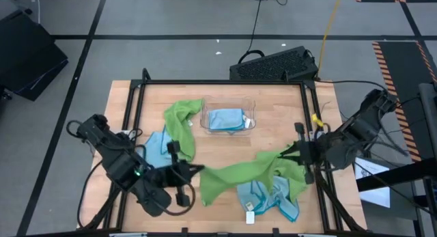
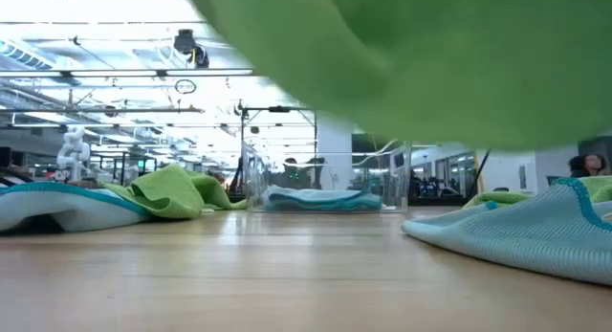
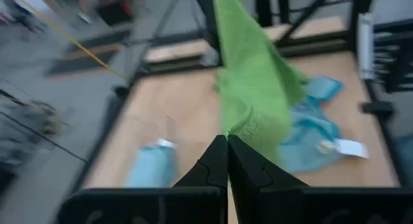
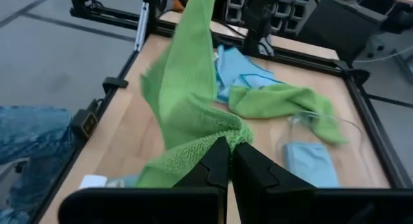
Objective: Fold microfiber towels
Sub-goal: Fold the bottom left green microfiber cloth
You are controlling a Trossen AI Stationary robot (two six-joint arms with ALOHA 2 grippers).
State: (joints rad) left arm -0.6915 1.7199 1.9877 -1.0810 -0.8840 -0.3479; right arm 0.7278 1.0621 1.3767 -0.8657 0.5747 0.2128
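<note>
A lime green towel [image 1: 249, 170] hangs stretched between my two grippers above the table's near half; in the low view the green towel [image 2: 430, 64] is clear of the wood. My left gripper [image 1: 198, 169] is shut on its left end and my right gripper [image 1: 295, 154] on its right end. Under it a light blue towel [image 1: 268, 196] with a white tag [image 1: 250, 210] lies crumpled on the table. Another green towel [image 1: 183, 122] and another blue towel [image 1: 160, 148] lie bunched at the left. My left gripper pinches a corner of the green towel [image 3: 237, 126] between its two fingers, coming slanting down from the table's near left. The towel runs away from the fingers toward the other arm, lifted off the table. Layers cannot be told. My right gripper pinches the green towel's bunched edge [image 4: 218, 139] between its two fingers, slanting down from the table's right side. The cloth is gathered at the fingers and rises away toward the other arm, off the table.
A clear plastic tray [image 1: 249, 107] stands at the table's far middle with a folded blue towel [image 1: 225, 119] in it. A black frame [image 1: 218, 82] runs around the tabletop. Bare wood [image 1: 273, 131] shows between the tray and the held towel.
</note>
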